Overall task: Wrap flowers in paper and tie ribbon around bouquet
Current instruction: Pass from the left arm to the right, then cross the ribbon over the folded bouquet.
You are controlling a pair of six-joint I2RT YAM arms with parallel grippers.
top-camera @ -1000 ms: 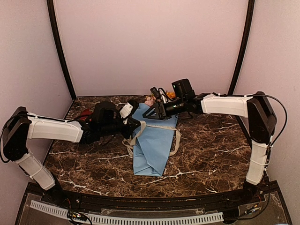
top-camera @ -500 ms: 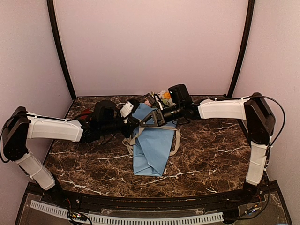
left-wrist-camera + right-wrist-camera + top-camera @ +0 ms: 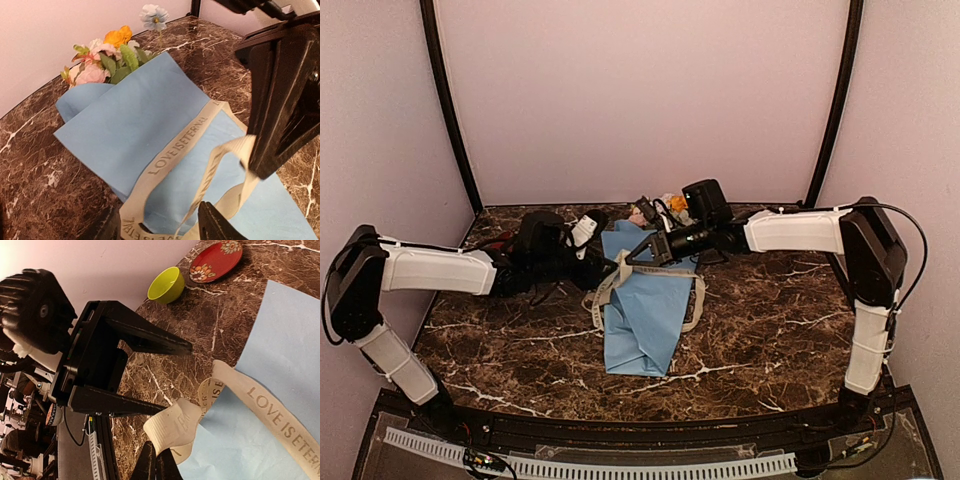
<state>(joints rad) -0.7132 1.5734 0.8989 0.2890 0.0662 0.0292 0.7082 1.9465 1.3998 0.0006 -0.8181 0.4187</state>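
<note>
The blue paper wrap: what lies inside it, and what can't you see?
Flower heads, orange, pink, white, with green leaves, poke from the paper's open end. Their stems are covered by the paper.

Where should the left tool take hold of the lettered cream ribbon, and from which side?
Grip the cream lettered ribbon on its lifted stretch just below the shut right tool, coming in low over the left edge of the light-blue paper sheet. That stretch hangs clear of the paper, so the open left tool could likely pinch it alone; elsewhere it lies flat on the sheet.
</note>
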